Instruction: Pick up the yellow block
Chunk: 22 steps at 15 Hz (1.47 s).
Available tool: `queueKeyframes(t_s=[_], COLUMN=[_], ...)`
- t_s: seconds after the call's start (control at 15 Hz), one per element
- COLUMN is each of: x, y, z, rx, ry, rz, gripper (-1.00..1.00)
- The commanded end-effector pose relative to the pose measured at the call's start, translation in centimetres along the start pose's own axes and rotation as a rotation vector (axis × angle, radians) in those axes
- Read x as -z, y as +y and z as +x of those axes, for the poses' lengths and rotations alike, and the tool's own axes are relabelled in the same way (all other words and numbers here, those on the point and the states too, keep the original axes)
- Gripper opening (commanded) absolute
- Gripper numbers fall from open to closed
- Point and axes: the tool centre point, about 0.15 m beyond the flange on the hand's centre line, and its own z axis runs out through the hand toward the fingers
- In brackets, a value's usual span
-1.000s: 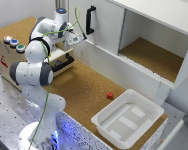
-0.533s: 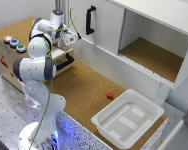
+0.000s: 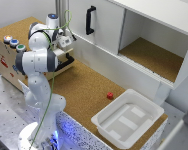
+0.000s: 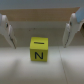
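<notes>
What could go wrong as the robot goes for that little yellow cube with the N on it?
In the wrist view the yellow block lies between the open fingers and about midway, but if the gripper strays to one side, one finger may touch first and push or turn the block as the gripper shuts.

The exterior view shows the arm working close to the cabinet wall and the black frame, which it might bump.

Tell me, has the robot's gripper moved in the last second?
Yes. In the exterior view the gripper has pulled back toward the view's left, away from the black cabinet handle.
</notes>
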Motion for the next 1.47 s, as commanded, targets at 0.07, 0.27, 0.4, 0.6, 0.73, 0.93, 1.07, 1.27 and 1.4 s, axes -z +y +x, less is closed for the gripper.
queueKeyframes(t_s=[0.07, 0.27, 0.4, 0.6, 0.73, 0.93, 1.07, 1.27, 1.4], x=[-3.3, -3.5, -3.9, -4.5, -4.5, -3.9, -2.9, 0.4, 2.4], y=[1.6, 1.8, 2.1, 2.3, 2.3, 2.3, 2.4, 3.1, 3.9], z=[2.2, 2.1, 2.0, 2.1, 2.2, 2.3, 1.8, 0.2, -1.2], rx=[0.010, 0.008, 0.005, 0.011, 0.013, 0.010, -0.013, -0.074, -0.117], ry=[-0.107, -0.109, -0.126, -0.137, -0.139, -0.128, -0.117, -0.091, -0.084], rz=[0.030, 0.023, 0.027, 0.036, 0.036, 0.027, 0.009, -0.057, -0.102], gripper=[1.00, -1.00, -1.00, -1.00, -1.00, -1.00, -1.00, -1.00, -1.00])
